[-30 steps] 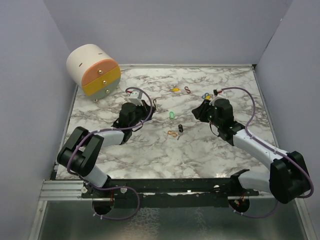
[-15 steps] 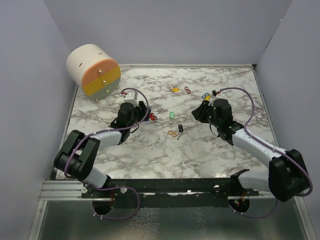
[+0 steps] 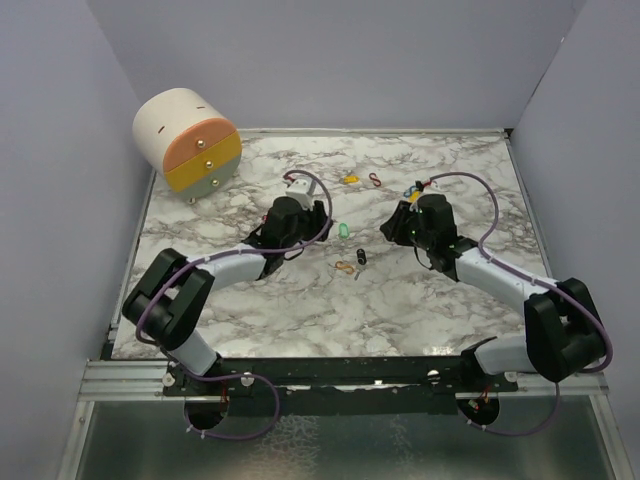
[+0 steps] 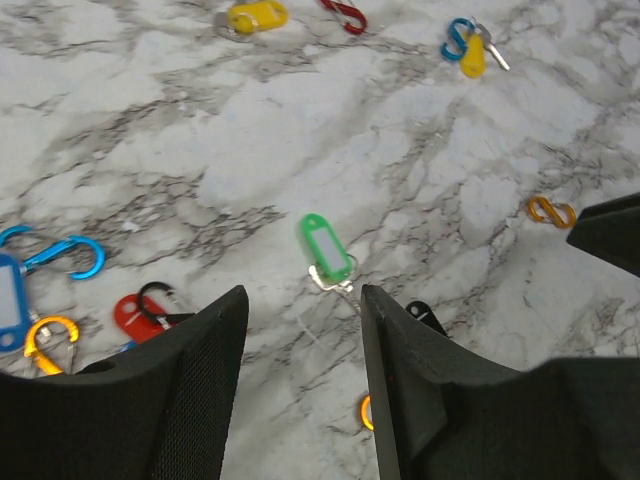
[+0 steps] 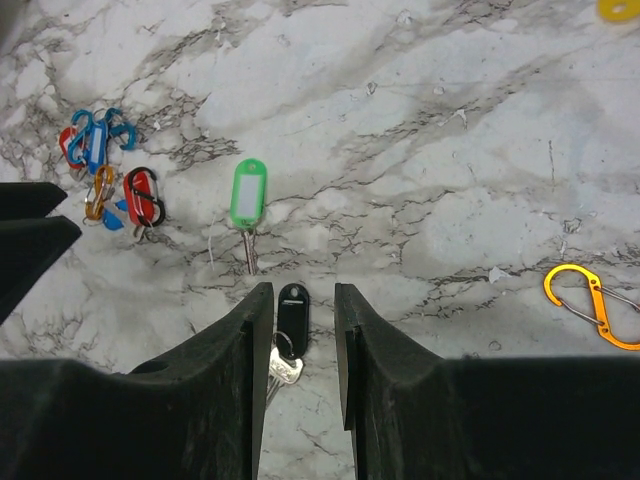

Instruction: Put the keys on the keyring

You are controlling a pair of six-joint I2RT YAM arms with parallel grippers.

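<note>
My left gripper (image 4: 302,300) is spread and empty above the marble table (image 4: 150,150), with the green key (image 4: 325,247) lying flat just ahead of its fingertips. My right gripper (image 5: 300,292) is parted too, holding nothing (the black key (image 5: 292,310) lies on the marble between its tips)

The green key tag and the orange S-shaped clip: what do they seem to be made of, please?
The green key tag looks like opaque plastic, smooth with a soft sheen and a pale label window. The orange S-shaped clip is probably coloured metal wire, thin and glossy, though uncertain.
</note>
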